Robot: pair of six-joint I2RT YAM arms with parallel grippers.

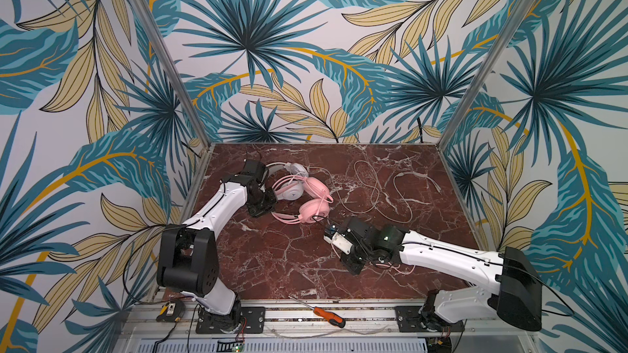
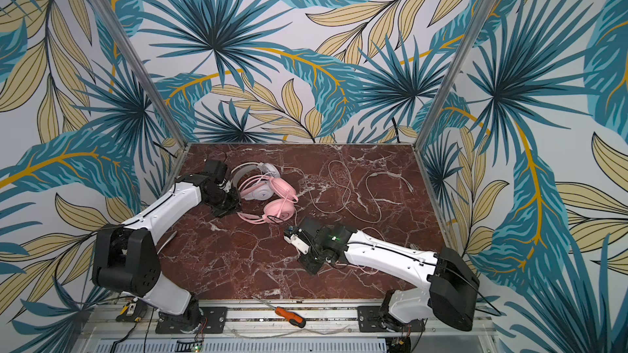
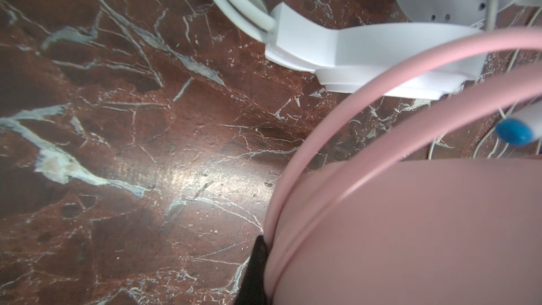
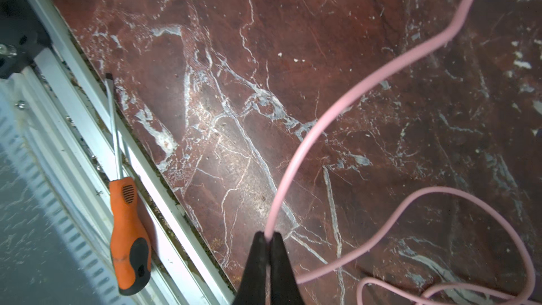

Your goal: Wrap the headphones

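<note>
We see a pink headset [image 1: 314,212] with pink cable [image 4: 308,142], a white headset [image 1: 299,168] at its eleven o'clock, red-brown white-veined table [image 1: 272,259], teal-and-tan leaf walls [image 1: 244,39], orange-black screwdriver [image 1: 328,315].

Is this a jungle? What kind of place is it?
Probably a robot test booth: left arm and right arm bolted to a metal rail, printed leaf walls, a screwdriver by the marble tabletop.
</note>
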